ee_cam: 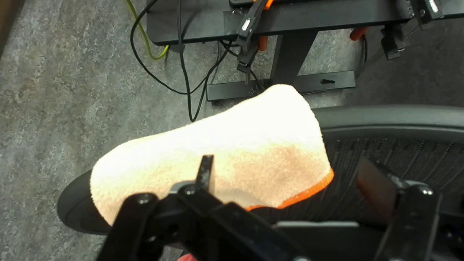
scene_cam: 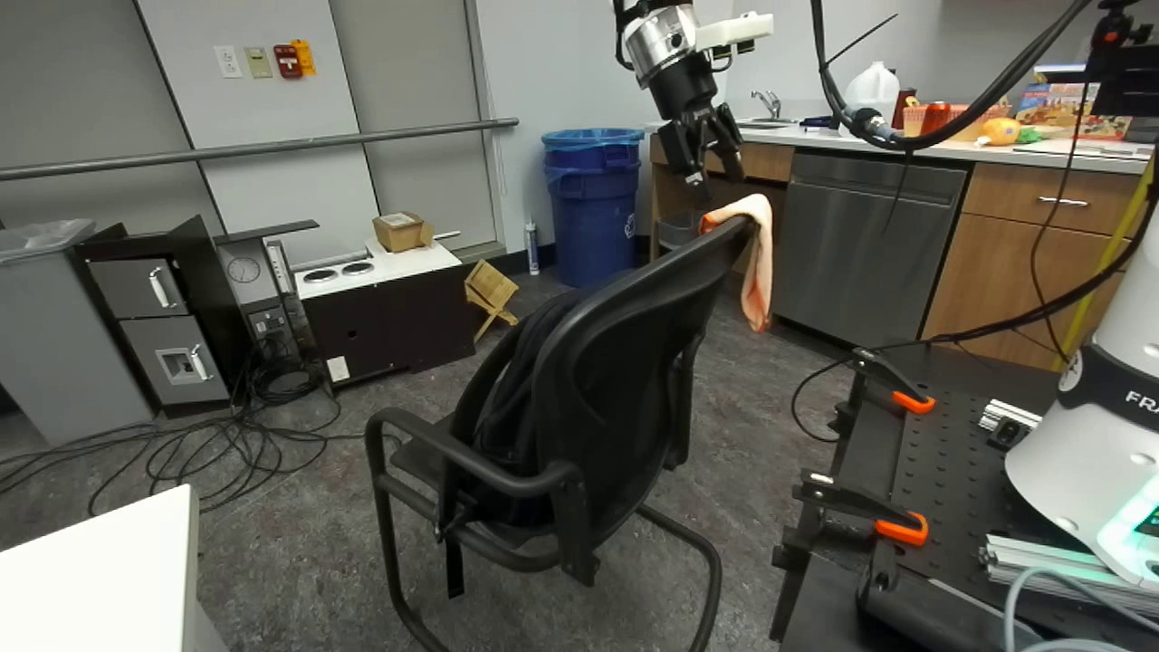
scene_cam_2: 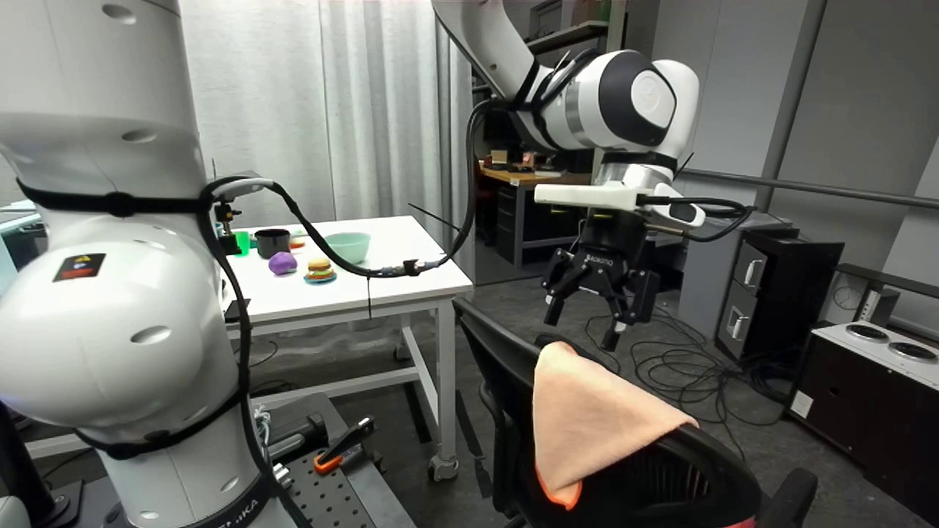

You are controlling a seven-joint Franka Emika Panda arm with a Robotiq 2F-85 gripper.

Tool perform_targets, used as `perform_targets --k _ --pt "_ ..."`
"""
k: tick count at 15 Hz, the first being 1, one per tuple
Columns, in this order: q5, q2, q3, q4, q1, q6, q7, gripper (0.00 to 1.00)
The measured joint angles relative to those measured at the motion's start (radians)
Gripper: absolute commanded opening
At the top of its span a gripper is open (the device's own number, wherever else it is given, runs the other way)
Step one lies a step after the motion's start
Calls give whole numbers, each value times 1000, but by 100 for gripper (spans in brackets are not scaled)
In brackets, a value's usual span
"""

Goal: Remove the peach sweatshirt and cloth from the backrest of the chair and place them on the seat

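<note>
Cloth (scene_cam_2: 594,418): one, peach, orange edging. Draped over the top rim of the backrest (scene_cam_2: 653,477), lower right of centre in an exterior view; one corner hangs down.

Chair (scene_cam: 625,389): one, black; centre of the frame in an exterior view. Seat (scene_cam: 421,462) partly hidden.

Bag (scene_cam: 512,417): one, dark, strapped; on the seat, before the backrest.

Gripper (scene_cam_2: 582,328): black, body lettered "ROBOTIQ". Fingers (ee_cam: 377,190) spread wide, holding nothing; above the cloth, near but apart from it in both exterior views.

Arm (scene_cam_2: 95,323): white. Warning label (scene_cam_2: 79,267), dark with a yellow mark, at frame left; small print illegible.

Base (scene_cam: 1082,471): white, right edge of the frame; letters "FRA" readable, remainder cut off.

Tabletop (scene_cam_2: 411,253): white, left of centre in an exterior view. Carries a toy burger (scene_cam_2: 320,270), purple toy (scene_cam_2: 282,263), black pot (scene_cam_2: 273,243) and pale green bowl (scene_cam_2: 348,247).

Stove (scene_cam: 407,317): two rings, left of centre; white sticker (scene_cam: 338,369) at lower front, print too small to read. Cardboard box (scene_cam: 398,234) on top.

Bin (scene_cam: 593,217): blue, upper centre; pale mark on the side.

Wall box (scene_cam: 288,61): red, upper left; lettering too small to read.

Printed box (scene_cam: 1068,104): colourful, upper right; wording illegible.
</note>
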Motion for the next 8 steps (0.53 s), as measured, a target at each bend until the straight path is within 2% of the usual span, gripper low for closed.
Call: perform_targets --k 4,6,7,8 --pt "0 24 0 -1 2 1 2 100" --pt "-1 38 0 -1 4 1 4 84" --pt "-3 44 0 -1 6 2 4 65" --pt "-6 50 0 -1 7 2 4 58"
